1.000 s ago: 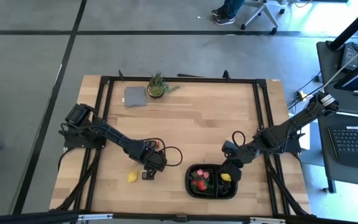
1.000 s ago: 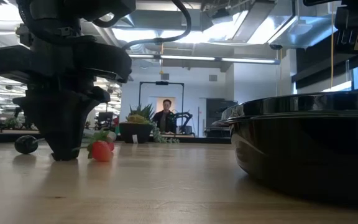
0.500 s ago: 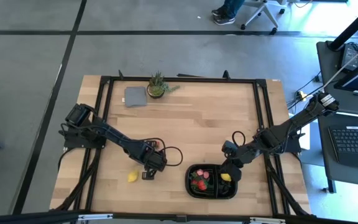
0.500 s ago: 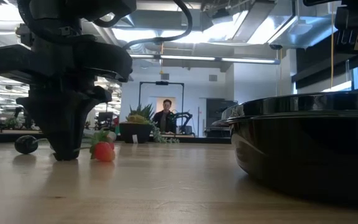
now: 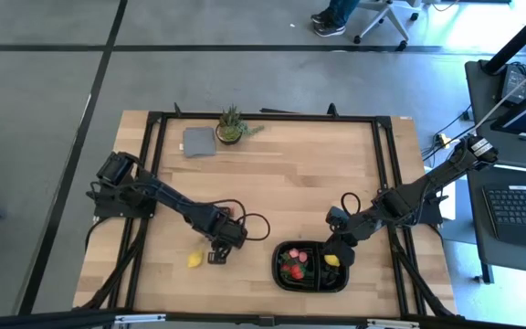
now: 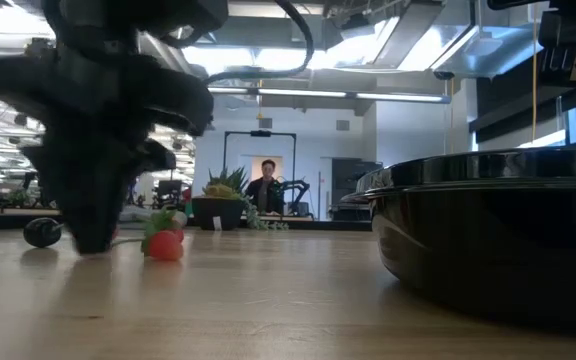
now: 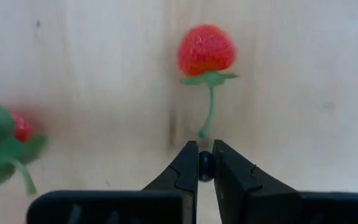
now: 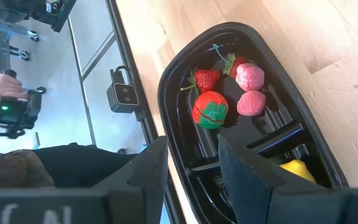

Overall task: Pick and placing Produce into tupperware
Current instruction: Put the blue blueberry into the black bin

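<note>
Strawberry [image 7: 206, 50] lies beyond left pincer [image 7: 206, 167], pressed together, second berry cut off

Bare worktop [image 5: 299, 178] spans the frame's middle; plant [image 5: 231, 125] and grey cloth [image 5: 197, 142] crowd the upper left; left gripper [image 5: 219, 255] and lemon [image 5: 194, 260] sit beside the tray [image 5: 279, 267] at lower centre

Overhead, table-level, two wrists — close.

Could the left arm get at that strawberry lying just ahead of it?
Probably yes. The strawberry lies on bare wood with nothing between it and the left gripper, but the jaws are shut and would have to open first.
</note>
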Available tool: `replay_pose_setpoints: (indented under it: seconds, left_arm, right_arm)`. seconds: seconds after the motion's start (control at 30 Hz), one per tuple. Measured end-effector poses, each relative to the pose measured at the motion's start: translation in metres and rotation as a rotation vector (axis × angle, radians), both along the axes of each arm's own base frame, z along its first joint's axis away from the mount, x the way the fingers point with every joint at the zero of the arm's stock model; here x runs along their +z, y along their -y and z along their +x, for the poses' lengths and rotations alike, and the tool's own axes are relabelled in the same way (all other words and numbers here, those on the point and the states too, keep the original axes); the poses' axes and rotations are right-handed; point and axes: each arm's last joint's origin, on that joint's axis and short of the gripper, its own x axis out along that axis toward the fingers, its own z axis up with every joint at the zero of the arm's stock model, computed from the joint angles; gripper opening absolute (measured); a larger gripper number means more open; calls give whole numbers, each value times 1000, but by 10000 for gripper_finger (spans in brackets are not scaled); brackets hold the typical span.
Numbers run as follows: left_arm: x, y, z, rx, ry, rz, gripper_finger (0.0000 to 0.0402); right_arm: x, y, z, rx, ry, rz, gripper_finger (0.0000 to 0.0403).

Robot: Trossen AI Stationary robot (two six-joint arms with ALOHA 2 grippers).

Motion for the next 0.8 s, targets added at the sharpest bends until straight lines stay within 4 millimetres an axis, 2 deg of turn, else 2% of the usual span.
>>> replay_pose_setpoints:
  seconds: [0.1, 0.3, 0.43, 0.7, 0.8]
  left_arm:
    - [20, -2, 8, 9, 62, -56, 27]
    - [48, -10, 19, 37, 145, -112, 20]
    - [67, -12, 31, 37, 222, -131, 29]
    - [115, -10, 65, -58, 580, -182, 17]
    - [127, -12, 74, -67, 709, -160, 21]
  right_arm:
    - [0, 2, 1, -8, 1, 1, 147]
    - [1, 4, 4, -23, 13, 7, 147]
    - [1, 5, 4, -25, 16, 8, 147]
    - [1, 9, 7, -85, -8, 46, 147]
    - [1, 13, 8, -137, -29, 82, 147]
